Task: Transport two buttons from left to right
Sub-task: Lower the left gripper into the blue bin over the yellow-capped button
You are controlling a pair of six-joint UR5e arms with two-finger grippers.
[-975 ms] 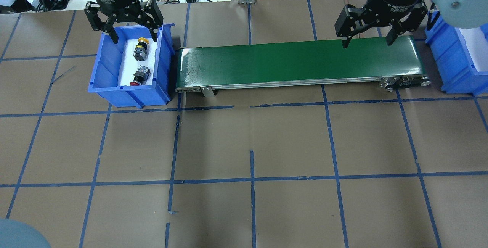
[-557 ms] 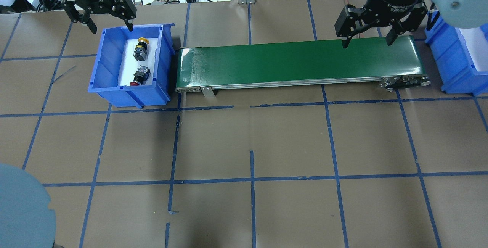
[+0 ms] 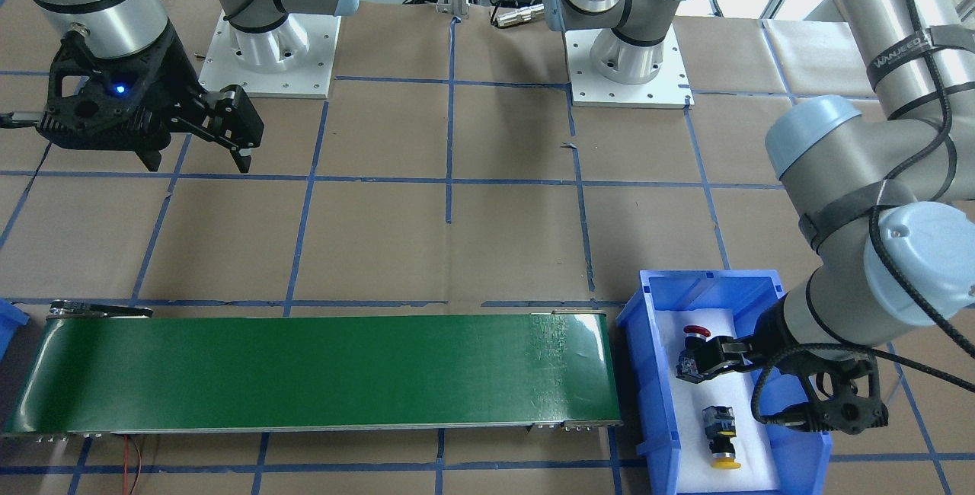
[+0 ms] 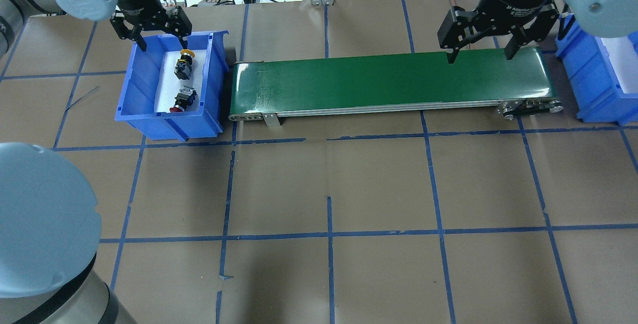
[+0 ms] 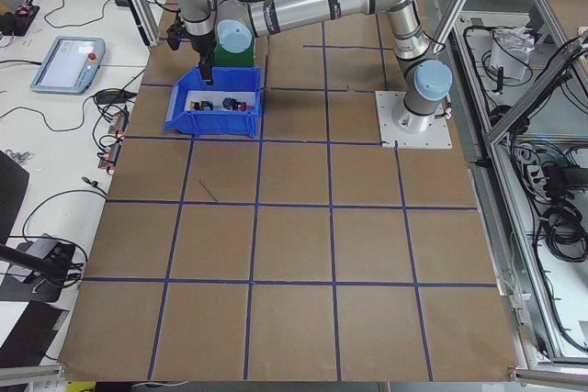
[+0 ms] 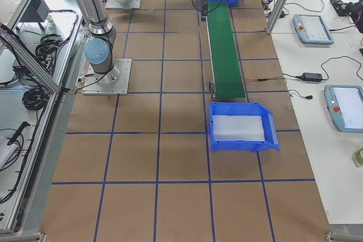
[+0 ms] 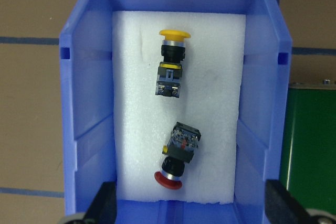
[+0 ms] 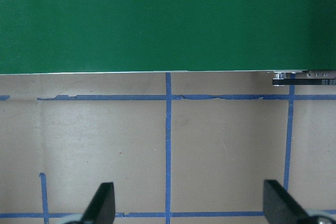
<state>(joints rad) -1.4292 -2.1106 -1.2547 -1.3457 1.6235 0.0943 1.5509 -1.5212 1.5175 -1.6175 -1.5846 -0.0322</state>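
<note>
The yellow button (image 4: 182,63) and the red button (image 4: 183,100) lie on white foam in the left blue bin (image 4: 169,125). Both also show in the left wrist view, yellow (image 7: 172,61) at the far end and red (image 7: 177,156) nearer. My left gripper (image 4: 163,45) is open and empty, above the bin's middle, between the two buttons. In the front view it (image 3: 754,387) hangs over the bin (image 3: 653,373) beside the red button (image 3: 693,343). My right gripper (image 4: 481,56) is open and empty above the bare table in front of the green conveyor (image 4: 389,80).
A second blue bin (image 4: 593,80) with white foam stands just beyond the conveyor's right end. The conveyor's left end sits next to the left bin. The left arm's elbow (image 4: 40,224) fills the lower-left corner of the overhead view. Cables lie behind the table.
My left gripper swung away to the back left of the bin, then came back over its middle, still open. The left elbow has come into the overhead view. The right arm has not moved.
</note>
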